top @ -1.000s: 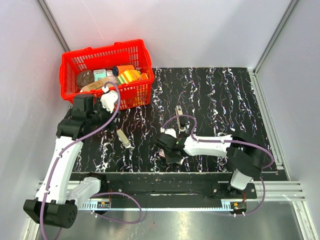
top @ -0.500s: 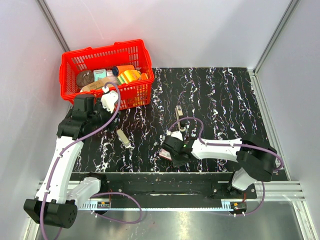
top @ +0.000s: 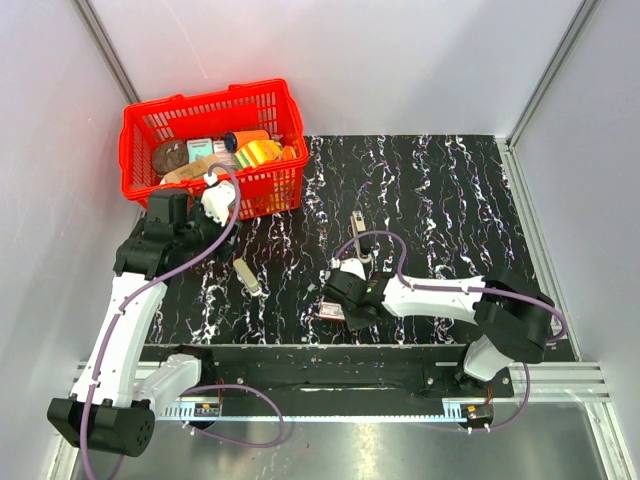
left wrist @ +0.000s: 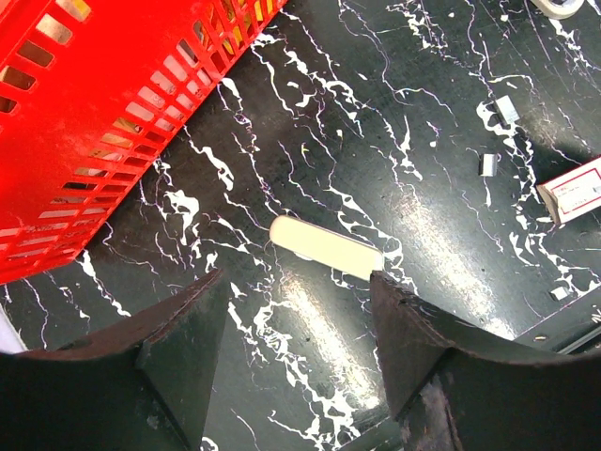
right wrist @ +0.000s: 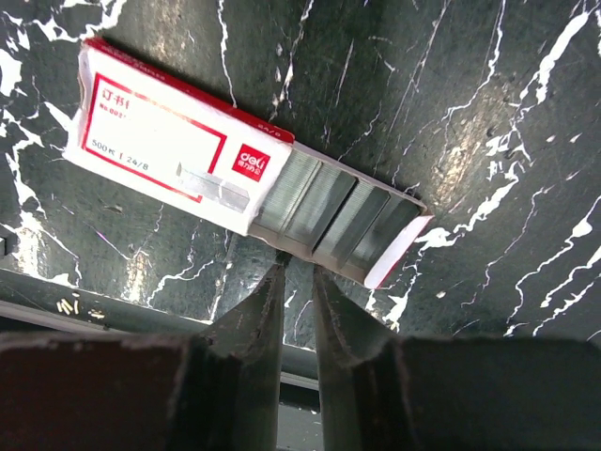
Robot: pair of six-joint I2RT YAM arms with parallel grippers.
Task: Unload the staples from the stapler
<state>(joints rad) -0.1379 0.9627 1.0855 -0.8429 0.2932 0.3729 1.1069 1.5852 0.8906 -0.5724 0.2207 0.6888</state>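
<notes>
The stapler (top: pixel 358 224), a slim grey-beige bar with dark metal, lies mid-table, apart from both grippers. My right gripper (top: pixel 343 303) (right wrist: pixel 296 268) is low near the front edge. Its jaws are open only a narrow slit with nothing between them, and the tips touch the near edge of a white-and-red staple box (right wrist: pixel 169 141) (top: pixel 328 311). The box's drawer (right wrist: pixel 338 221) is slid out, showing rows of staples. A short staple strip (right wrist: pixel 214 184) is printed on the box lid. My left gripper (top: pixel 214 204) (left wrist: pixel 296 310) hangs open and empty by the basket.
A cream bar with rounded ends (left wrist: pixel 326 248) (top: pixel 246 276) lies just beyond the left fingertips. A red basket (top: pixel 150 125) (left wrist: pixel 84 141) full of items stands at the back left. Loose staple bits (left wrist: pixel 487 164) dot the mat. The table's front rail (right wrist: pixel 56 296) runs just in front of the box.
The right arm has drawn its gripper slightly to the right by the staple box. The left arm has not moved.
</notes>
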